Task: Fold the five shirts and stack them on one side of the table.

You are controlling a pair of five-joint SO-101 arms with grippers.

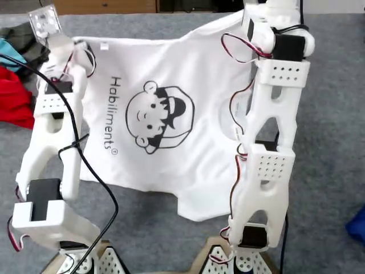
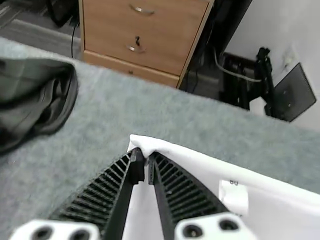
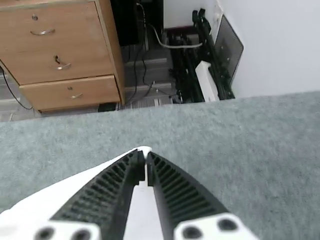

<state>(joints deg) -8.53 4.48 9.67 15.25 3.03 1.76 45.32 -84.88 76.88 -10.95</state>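
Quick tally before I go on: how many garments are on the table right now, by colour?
white shirt: 1
red garment: 1
teal garment: 1
dark garment: 1
blue cloth at the table's edge, kind unclear: 1
Total: 5

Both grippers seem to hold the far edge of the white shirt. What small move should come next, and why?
Probably lift both ends slightly, together. The left gripper and right gripper are each shut on the far edge of the white shirt, which lies spread open, so raising evenly starts the fold without skewing.
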